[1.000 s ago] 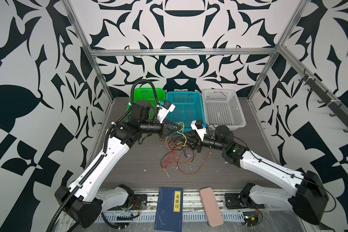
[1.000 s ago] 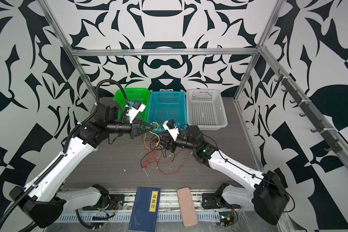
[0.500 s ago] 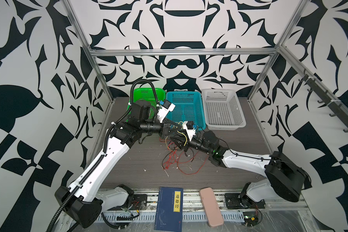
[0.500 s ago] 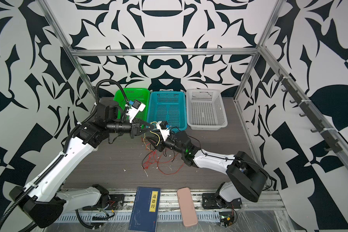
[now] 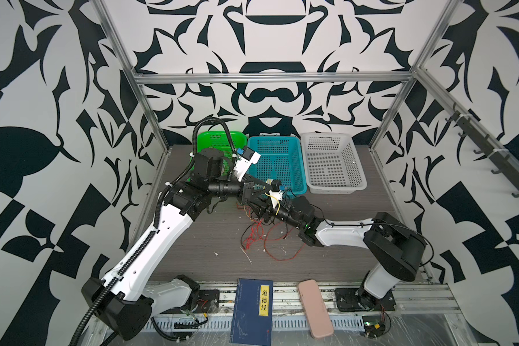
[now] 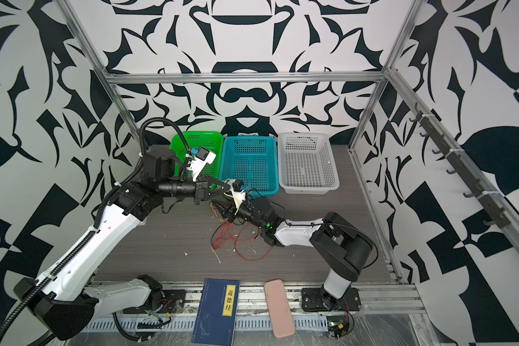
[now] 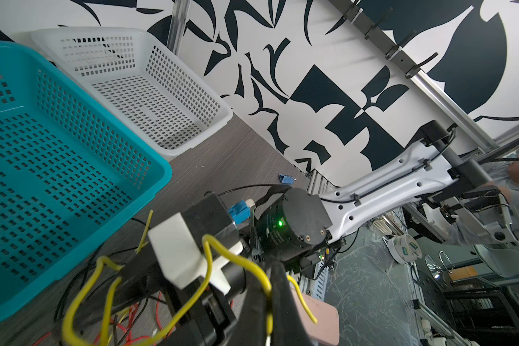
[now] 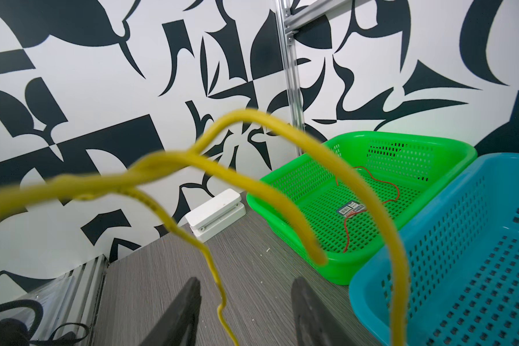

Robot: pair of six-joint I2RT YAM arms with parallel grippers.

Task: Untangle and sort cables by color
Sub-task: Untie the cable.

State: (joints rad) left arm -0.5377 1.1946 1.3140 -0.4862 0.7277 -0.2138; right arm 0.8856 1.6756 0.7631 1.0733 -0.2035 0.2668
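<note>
**Yellow cable lifted from the tangle, second grip not yet made**

The yellow cable [image 8: 168, 158] hangs in the air in front of the baskets, looped and twisted on itself. Its lower run trails down into the tangle of red and black cables [image 5: 252, 236] on the surface [image 5: 192, 254] between the two arms. One red cable [image 8: 369, 209] already lies in the green basket [image 8: 357, 269]. I can make out nothing in the teal basket [image 5: 277, 139] or the white basket [image 5: 333, 187] beside it.

The step in hand looks like drawing yellow free of the knot. The left gripper [image 6: 229, 187] is clenched and raised above the surface. The yellow cable appears pinched at its tip, though the pinch sits at the very edge of the left wrist view. The right gripper [image 8: 246, 281] is just beside and below it with jaws roughly half apart. A thin yellow strand hangs between its fingers unclamped, so it grasps nothing.

The next move probably calls for closing on that strand low down, near the tangle. The two grippers would then draw apart gently, so the red and black cables slide off rather than tighten.
</note>
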